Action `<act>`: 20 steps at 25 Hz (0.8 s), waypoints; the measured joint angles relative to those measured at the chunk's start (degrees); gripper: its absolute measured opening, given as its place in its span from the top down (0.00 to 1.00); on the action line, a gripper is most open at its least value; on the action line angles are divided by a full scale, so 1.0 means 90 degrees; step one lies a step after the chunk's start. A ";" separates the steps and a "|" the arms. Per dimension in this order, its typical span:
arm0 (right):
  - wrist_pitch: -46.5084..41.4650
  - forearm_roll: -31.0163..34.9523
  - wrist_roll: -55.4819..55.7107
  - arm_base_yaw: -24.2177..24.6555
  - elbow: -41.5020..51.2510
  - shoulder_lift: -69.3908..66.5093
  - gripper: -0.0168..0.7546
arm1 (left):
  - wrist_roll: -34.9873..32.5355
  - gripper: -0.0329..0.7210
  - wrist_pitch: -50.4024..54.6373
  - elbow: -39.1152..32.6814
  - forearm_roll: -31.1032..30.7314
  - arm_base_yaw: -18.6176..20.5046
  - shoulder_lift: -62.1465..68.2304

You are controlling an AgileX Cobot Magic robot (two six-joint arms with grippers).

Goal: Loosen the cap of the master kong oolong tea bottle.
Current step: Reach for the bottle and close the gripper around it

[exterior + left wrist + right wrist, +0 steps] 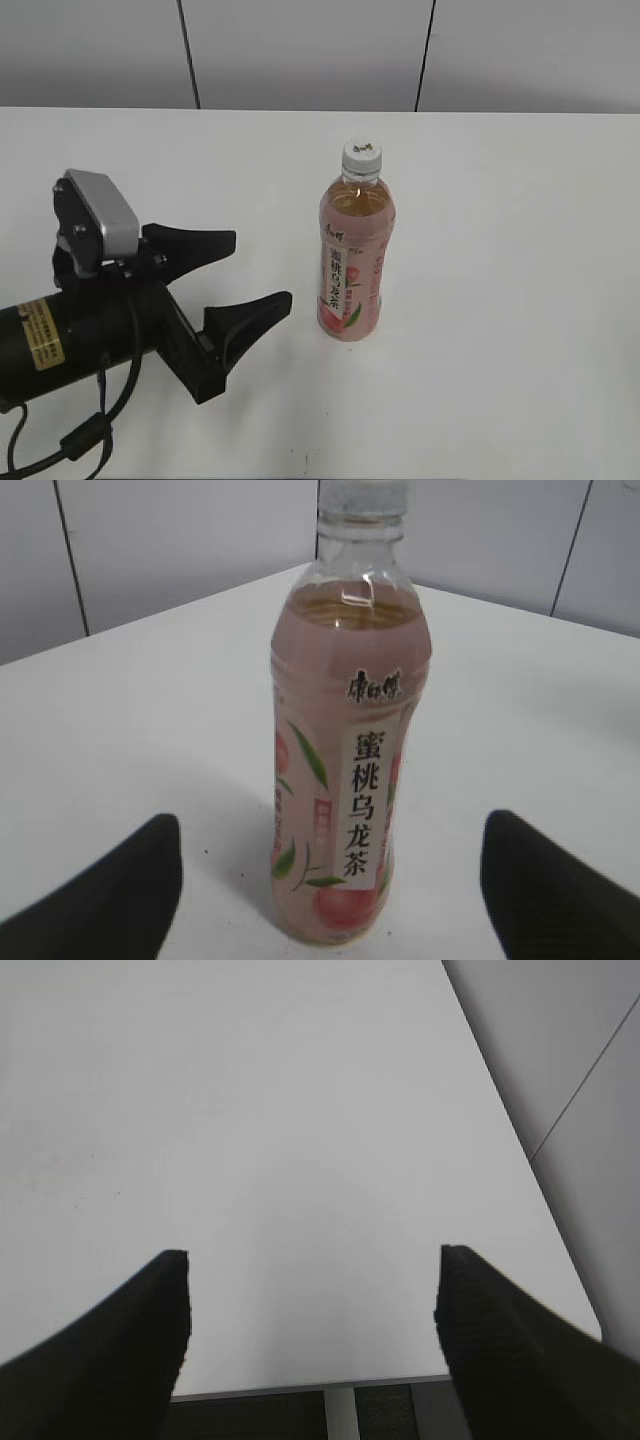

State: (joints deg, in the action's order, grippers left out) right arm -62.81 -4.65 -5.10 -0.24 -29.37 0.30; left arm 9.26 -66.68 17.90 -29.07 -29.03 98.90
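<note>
Exterior view. You are looking down at a slant onto a white table (500, 250). The tea bottle (355, 260) is standing upright near the middle of it, its pink peach label facing you and amber tea showing above the label. The white cap (361, 155) is sitting on the neck, with a small dark mark on its top. Your left gripper (255, 270) is lying low at the left, its two black fingers (195, 243) spread wide apart and pointing toward the bottle; they are near it but are not touching it. Your right arm is not showing in this view.

Left wrist view. You are facing the bottle (345, 750) straight ahead, upright, between the two finger tips (110, 890) of the left gripper (335, 880) at the lower corners. The fingers are standing well apart and are holding nothing. The dark vertical characters on the label are reading clearly; the cap is mostly cut off by the top edge.

Right wrist view. You are seeing only bare table (280, 1140) beyond the right gripper (310, 1300). Its black fingers (500, 1350) are standing wide apart, empty, above the table's near edge. The bottle is not appearing here.
</note>
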 joint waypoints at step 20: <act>0.0000 0.0000 0.0000 0.0000 0.0000 0.0000 0.23 | 0.0247 0.17 -0.0251 0.0982 -0.0436 0.0000 0.1094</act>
State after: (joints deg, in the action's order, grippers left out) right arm -62.81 -4.65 -5.10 -0.24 -29.37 0.30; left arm 11.49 -68.94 26.74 -32.99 -29.03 108.74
